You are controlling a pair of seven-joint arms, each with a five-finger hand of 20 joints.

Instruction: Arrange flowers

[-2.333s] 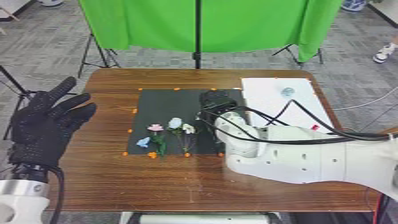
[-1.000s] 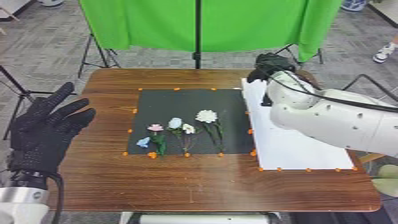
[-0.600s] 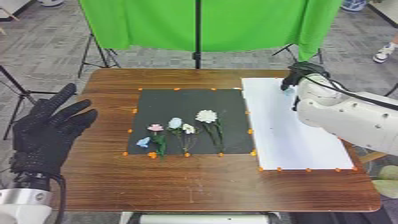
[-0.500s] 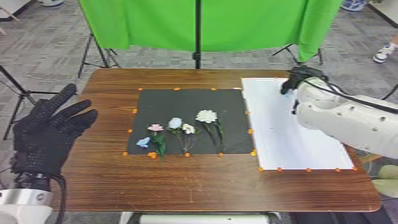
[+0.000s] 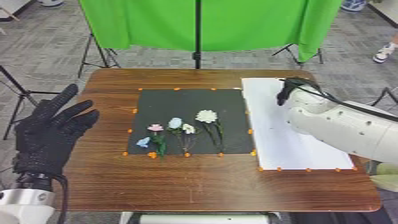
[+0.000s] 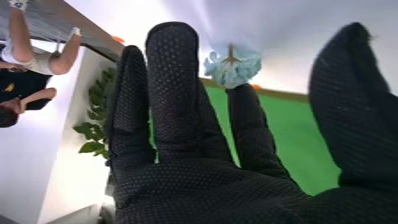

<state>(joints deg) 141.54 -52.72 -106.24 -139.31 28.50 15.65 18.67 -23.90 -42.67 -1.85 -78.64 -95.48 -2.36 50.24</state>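
As I look on through the head view, the robot's left hand (image 5: 44, 132) is off to the left of the brown table (image 5: 195, 185), palm up, fingers spread and straight. The right hand (image 5: 287, 91) is over the far part of the white sheet (image 5: 298, 145). Left of that sheet is a dark mat (image 5: 169, 102), and orange markers (image 5: 250, 131) dot the edges of both. On the mat I see the flowers laid out, stems towards the robot: a full white blossom (image 5: 206, 116) nearest the sheet, then a small cream one (image 5: 188, 129) beside a pale bluish-white one (image 5: 175, 122), then a pink one (image 5: 155, 127), and a blue bloom (image 5: 143, 142) at the near left.

In the right wrist view, the right hand (image 6: 200, 192) is open, fingers long and straight, the thumb well apart. A pale blue flower (image 6: 233, 70) with a short stem is on the white sheet, right by one fingertip; whether they touch, I can't tell. It isn't gripped. Beyond are green cloth (image 6: 298, 142) and a leafy plant (image 6: 96, 132).
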